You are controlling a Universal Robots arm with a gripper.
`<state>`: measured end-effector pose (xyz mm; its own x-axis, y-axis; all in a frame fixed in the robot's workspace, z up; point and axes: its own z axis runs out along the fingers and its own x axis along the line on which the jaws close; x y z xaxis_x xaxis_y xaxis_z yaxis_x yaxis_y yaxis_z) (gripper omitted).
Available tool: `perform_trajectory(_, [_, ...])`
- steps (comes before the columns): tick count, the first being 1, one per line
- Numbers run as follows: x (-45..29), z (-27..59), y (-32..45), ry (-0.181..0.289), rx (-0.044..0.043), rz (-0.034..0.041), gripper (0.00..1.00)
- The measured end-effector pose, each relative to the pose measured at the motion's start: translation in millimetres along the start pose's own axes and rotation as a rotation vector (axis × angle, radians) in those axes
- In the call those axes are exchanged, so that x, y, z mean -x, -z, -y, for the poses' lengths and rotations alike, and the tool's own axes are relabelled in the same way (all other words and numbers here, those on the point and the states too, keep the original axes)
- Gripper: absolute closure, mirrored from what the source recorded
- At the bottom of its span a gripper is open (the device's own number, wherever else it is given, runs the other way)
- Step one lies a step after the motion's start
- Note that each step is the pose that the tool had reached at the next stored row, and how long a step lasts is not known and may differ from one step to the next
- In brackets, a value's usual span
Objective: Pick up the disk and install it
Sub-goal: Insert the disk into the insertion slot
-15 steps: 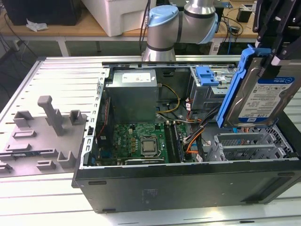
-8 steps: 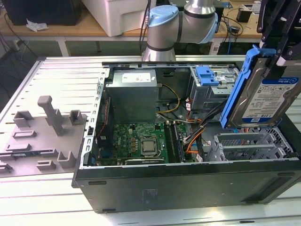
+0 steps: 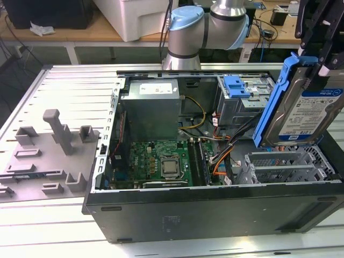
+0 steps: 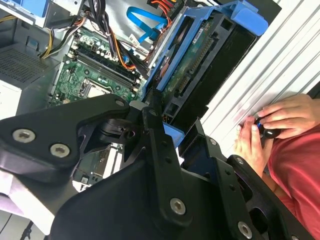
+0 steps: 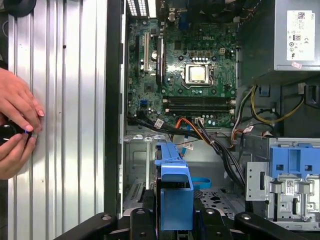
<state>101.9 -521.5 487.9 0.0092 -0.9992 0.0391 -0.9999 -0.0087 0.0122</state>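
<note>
Ribbed grey metal forms the tabletop (image 3: 70,86), and on it stands an open computer case (image 3: 215,209) with the motherboard (image 3: 161,161) and a grey power box (image 3: 149,107) visible inside. The disk (image 3: 309,115) hangs tilted in the air over the case at the exterior view's right, label outward and long blue strip along its raised side. Its far edge is cut off by the frame. The gripper (image 3: 321,54) above it is also cut off, so the exterior view shows just its lower black part. In the second wrist view the black fingers (image 4: 152,120) are clamped on the blue carrier of the disk (image 4: 200,65), and they cover its near end. In the first wrist view the disk (image 5: 174,185) is seen edge-on over a metal bay (image 5: 137,165) of the case. Two hands (image 5: 15,125) of a person rest on the tabletop beside the case and hold a small dark thing that I cannot make out.
</note>
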Motion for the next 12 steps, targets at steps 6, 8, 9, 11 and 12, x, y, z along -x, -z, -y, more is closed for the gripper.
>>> perform_trajectory(6, [-0.2,0.1,-0.2,0.001,-0.0001,0.0,0.64])
perform_trajectory(8, [-0.3,0.5,-0.1,0.001,-0.0001,0.0,0.64])
perform_trajectory(9, [-0.8,1.4,-0.1,0.001,-0.0001,-0.0001,0.64])
perform_trajectory(11, [-2.0,3.6,-0.5,0.0,-0.0002,0.0,0.64])
perform_trajectory(12, [-2.0,3.6,-1.5,0.0,-0.0007,0.0002,0.64])
